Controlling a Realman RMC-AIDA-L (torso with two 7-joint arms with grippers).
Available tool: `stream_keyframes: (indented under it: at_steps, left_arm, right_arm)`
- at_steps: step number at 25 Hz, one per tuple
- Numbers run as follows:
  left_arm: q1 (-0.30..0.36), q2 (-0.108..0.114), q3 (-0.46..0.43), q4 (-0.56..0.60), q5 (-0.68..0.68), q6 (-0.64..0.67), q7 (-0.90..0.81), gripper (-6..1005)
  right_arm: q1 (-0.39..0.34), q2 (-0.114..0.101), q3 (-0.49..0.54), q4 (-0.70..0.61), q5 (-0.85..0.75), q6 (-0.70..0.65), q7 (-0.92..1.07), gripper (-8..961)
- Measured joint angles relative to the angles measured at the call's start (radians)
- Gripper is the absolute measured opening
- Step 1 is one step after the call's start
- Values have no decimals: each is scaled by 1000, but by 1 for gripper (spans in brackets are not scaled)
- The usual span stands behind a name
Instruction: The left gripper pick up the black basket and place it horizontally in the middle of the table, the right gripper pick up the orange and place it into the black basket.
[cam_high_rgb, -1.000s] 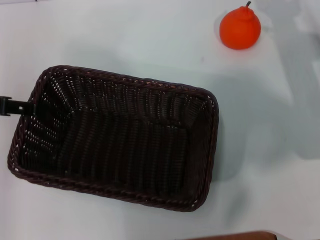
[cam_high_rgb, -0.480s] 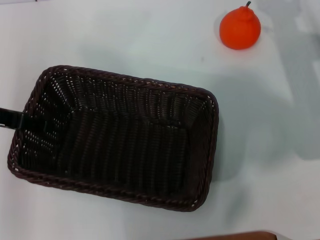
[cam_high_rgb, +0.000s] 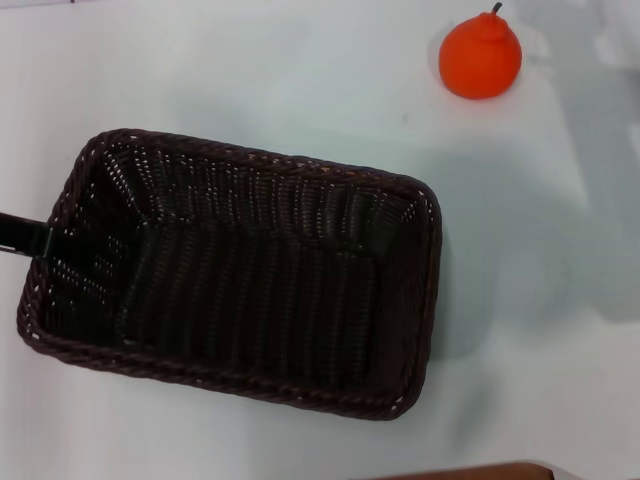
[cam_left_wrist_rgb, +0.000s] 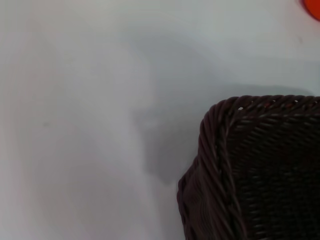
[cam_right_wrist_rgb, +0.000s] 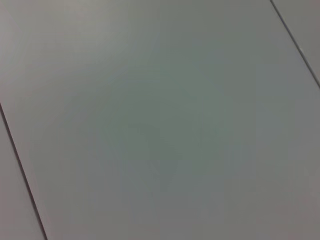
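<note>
The black basket (cam_high_rgb: 235, 270) lies on the white table (cam_high_rgb: 250, 70), long side running left to right and slightly skewed, and it is empty. One corner of it shows in the left wrist view (cam_left_wrist_rgb: 260, 165). A thin black part of the left gripper (cam_high_rgb: 25, 235) reaches in from the left edge and ends at the basket's left rim. The orange (cam_high_rgb: 481, 56) stands on the table at the far right, apart from the basket; a sliver of it shows in the left wrist view (cam_left_wrist_rgb: 314, 6). The right gripper is out of view; the right wrist view shows only a plain grey surface.
A brown edge (cam_high_rgb: 470, 472) shows at the bottom of the head view. Bare white tabletop lies between the basket and the orange and to the right of the basket.
The left gripper's black finger has drawn back to the left, but still ends at the basket's left rim. The basket has shifted very slightly. The orange has not moved.
</note>
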Motion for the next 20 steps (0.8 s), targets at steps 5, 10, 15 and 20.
stream_keyframes:
  at_steps: [5,10,15,20]
  left_arm:
    - [7,0,-16,-2,-51,-7,-9,213]
    - [21,1,-120,2,-168,-42,-16,179]
    - [46,-3,-171,9,-231,-11,-72,180]
    - [71,-6,-173,53,-313,43,-104,180]
  right_arm:
    - [-2,0,0,-4,0,0,4,946]
    - [-5,0,0,-7,0,5,6,946]
    - [-6,0,0,-4,0,2,6,945]
    - [-5,0,0,0,0,-1,6,945]
